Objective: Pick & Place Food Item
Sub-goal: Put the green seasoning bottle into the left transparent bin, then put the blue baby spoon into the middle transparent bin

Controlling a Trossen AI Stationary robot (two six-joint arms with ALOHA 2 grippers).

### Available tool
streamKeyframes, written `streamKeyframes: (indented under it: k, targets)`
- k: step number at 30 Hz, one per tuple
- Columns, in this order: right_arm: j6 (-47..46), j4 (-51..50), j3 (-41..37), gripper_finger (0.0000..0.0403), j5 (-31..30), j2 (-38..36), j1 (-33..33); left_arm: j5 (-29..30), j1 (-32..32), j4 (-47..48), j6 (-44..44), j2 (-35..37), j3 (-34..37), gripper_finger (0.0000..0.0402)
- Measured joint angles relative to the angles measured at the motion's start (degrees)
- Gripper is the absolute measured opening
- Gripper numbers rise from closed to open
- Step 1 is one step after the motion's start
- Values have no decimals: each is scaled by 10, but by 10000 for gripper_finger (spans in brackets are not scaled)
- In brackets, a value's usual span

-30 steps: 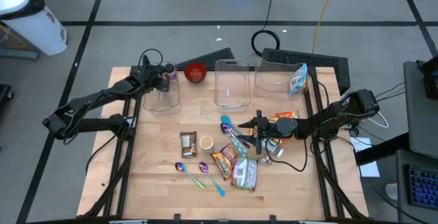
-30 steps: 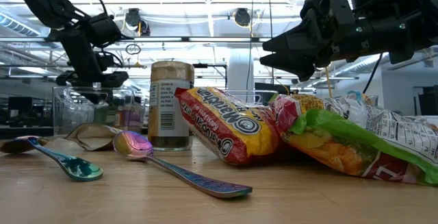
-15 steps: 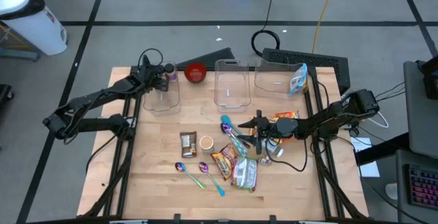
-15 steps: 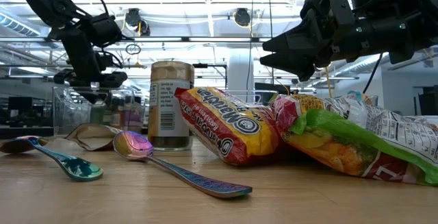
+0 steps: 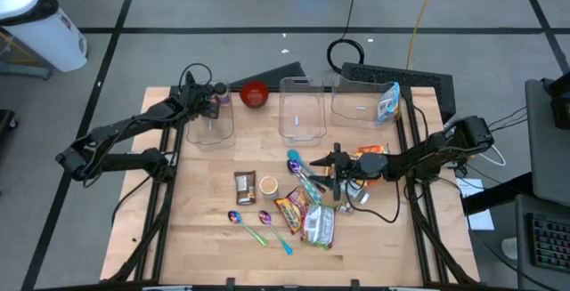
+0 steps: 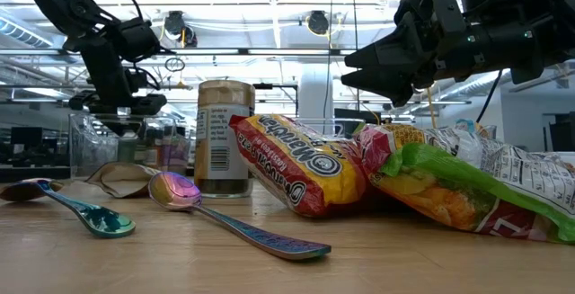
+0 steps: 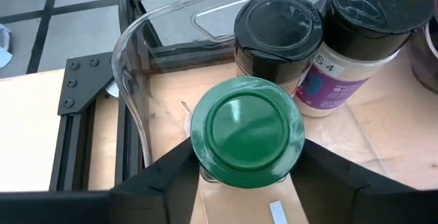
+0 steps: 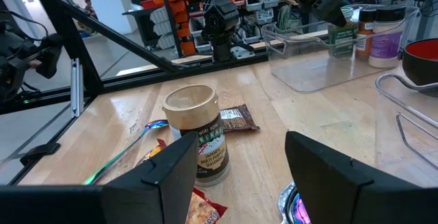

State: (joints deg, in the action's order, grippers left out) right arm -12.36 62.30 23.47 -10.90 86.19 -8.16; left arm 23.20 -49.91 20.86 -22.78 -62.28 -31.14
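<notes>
The green-lidded jar (image 7: 247, 132) stood upright between the left gripper (image 7: 239, 176) jaws, loosely straddled, inside the clear plastic bin (image 7: 137, 80) at the worktop's far-left corner; right gripper (image 5: 337, 168) hung open mid-table.

The table (image 5: 205, 238) is pale wood with a smooth top. The bins (image 5: 301, 113) are clear, shiny plastic. The spoons (image 6: 193, 195) are shiny metal (purple and blue, like a rainbow). The snack bags (image 6: 301, 164) look like crinkly, glossy plastic. The jar lid (image 7: 248, 129) is smooth green plastic.
</notes>
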Motion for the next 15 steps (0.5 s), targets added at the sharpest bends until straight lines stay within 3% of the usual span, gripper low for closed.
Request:
streamKeyframes:
  k: [7,15]
  targets:
    - [0,0,0,212,0,0,0,-8,0,1,14,0,0,338]
    - [0,0,0,212,0,0,0,-21,7,0,15,28,0,380]
